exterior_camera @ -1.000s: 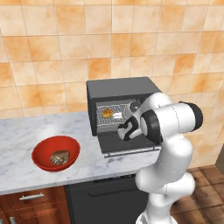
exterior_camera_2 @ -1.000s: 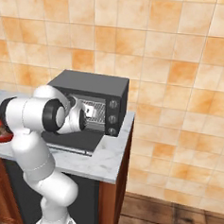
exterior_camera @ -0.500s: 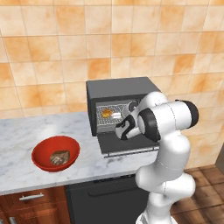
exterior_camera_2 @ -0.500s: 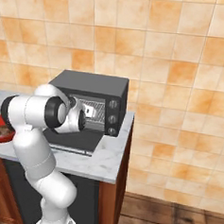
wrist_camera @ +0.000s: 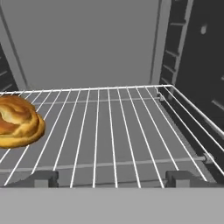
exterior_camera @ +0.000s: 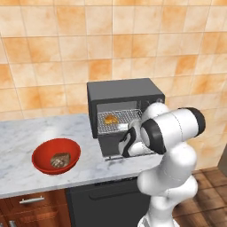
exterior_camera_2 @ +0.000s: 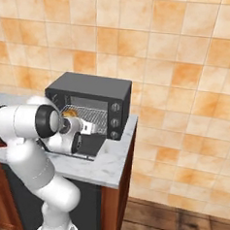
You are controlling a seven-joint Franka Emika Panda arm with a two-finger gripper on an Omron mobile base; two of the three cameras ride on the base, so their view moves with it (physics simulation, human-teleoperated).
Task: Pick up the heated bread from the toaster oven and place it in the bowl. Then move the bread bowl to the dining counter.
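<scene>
Golden heated bread on the toaster oven rack, off left of my gripper, fingers spread wide, nothing held, red bowl probably holding darker bread.

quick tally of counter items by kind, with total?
Bread pieces: 2 (golden one on the oven rack, darker one in the bowl)
Bowls: 1, red
Toaster ovens: 1
Total: 4

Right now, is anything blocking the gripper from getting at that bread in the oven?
Nothing visible. The oven door is down, and the gripper is open over the bare rack. The bread lies off to one side, not straight ahead.
</scene>
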